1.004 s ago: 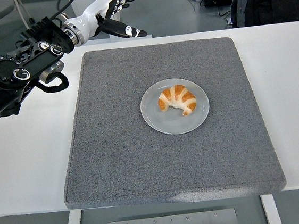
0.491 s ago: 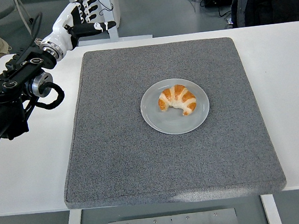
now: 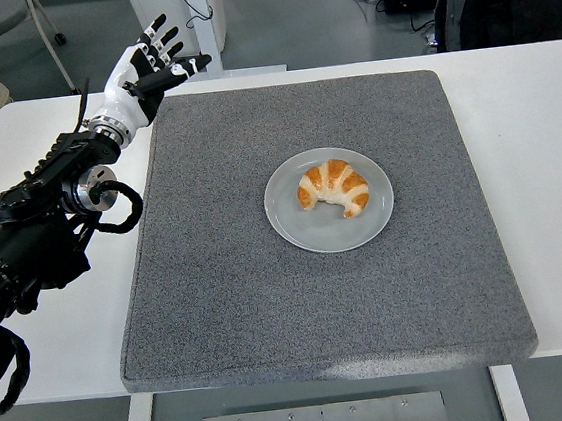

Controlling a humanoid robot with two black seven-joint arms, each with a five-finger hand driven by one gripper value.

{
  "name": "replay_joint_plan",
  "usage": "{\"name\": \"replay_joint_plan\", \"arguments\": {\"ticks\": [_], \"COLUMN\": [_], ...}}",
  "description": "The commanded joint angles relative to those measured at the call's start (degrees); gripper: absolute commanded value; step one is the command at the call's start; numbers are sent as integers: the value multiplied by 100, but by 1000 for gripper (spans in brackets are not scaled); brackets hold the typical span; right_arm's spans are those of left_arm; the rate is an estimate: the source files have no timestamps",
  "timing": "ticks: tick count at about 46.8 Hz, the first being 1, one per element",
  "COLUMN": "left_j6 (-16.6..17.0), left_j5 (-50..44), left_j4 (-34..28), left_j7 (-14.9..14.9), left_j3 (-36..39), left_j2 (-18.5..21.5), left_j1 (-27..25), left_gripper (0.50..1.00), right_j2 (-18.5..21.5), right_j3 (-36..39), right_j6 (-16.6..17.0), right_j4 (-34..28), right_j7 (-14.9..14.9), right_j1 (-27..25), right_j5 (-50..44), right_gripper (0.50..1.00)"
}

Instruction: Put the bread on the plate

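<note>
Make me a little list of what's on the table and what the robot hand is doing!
bread: golden-brown croissant, lying on the plate
plate: round pale grey plate, near the middle of the mat
mat: square dark grey felt mat, on the white table
left hand: white-and-black five-fingered left hand, fingers spread, holding nothing, raised over the mat's far left corner
right hand: not in view
task: looks done
</note>
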Motion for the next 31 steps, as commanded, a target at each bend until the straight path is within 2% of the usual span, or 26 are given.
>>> {"name": "replay_joint_plan", "arguments": {"ticks": [1, 12, 31], "left_j6": [-1, -1, 8], "left_j5": [-11, -11, -301], "left_j4": [19, 309, 476], "left_j7": [9, 53, 79], "left_j3": [-60, -824, -1027], "left_j2": [-161, -372, -372], "left_j1": [70, 79, 185], "left_gripper": [995, 996, 996], "right_j2": [0, 0, 0], "right_j3": [-16, -43, -43], "right_j6": [3, -6, 3], "right_j4": [3, -23, -5], "right_j7": [0, 0, 0], "right_j1": [-1, -1, -1], "right_j5": [2, 2, 2], "right_gripper": [1000, 1000, 1000]}}
